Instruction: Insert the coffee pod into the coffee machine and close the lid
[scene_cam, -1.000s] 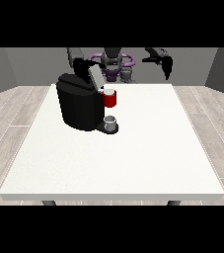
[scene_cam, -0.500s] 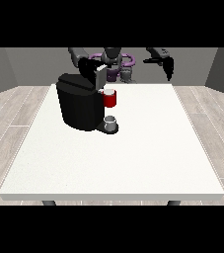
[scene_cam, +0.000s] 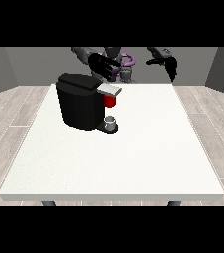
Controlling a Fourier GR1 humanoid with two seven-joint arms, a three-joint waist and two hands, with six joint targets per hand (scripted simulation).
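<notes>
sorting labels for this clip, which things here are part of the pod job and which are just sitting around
Part of the job:
- coffee machine, black, on the table
- its grey lid
- hand at the view's left, fingers spread above the machine

Just there:
- white table
- red thing at the machine
- grey thing at the machine's base
- hand at the view's right, raised, holding nothing

Before me spreads the broad white counter (scene_cam: 133,158), set on a pale wood-plank floor (scene_cam: 15,123), grey walls (scene_cam: 15,66) behind.

Black coffee machine (scene_cam: 81,101) — seemingly grey-lidded
</notes>
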